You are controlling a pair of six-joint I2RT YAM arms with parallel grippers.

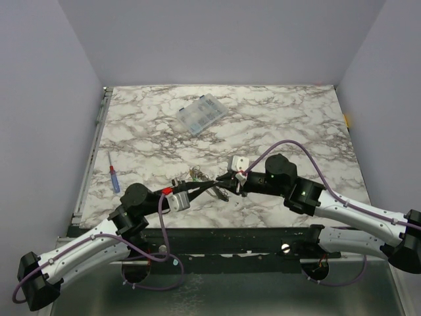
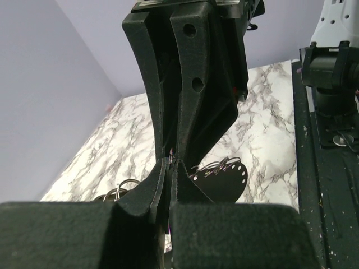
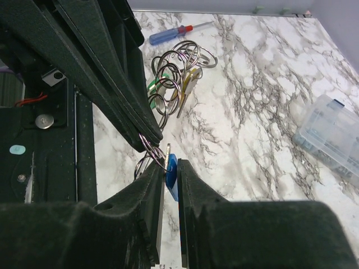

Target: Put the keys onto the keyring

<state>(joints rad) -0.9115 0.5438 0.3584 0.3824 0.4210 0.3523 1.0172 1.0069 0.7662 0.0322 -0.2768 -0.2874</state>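
Observation:
My right gripper is shut on a blue-headed key, held well above the marble table. My left gripper reaches in from the upper left and is shut on a thin metal keyring. The ring's wire touches the key's metal end; I cannot tell if it is threaded through. In the top view both grippers, left and right, meet near the table's front middle. In the left wrist view my left gripper is pressed shut, with the right gripper's fingers directly ahead. More keys, green- and yellow-headed, lie with several rings in a pile.
A red-and-blue screwdriver lies at the left edge, also in the right wrist view. A clear plastic compartment box sits at the back middle. The pile of rings lies just left of the grippers. The table's front rail is close in front.

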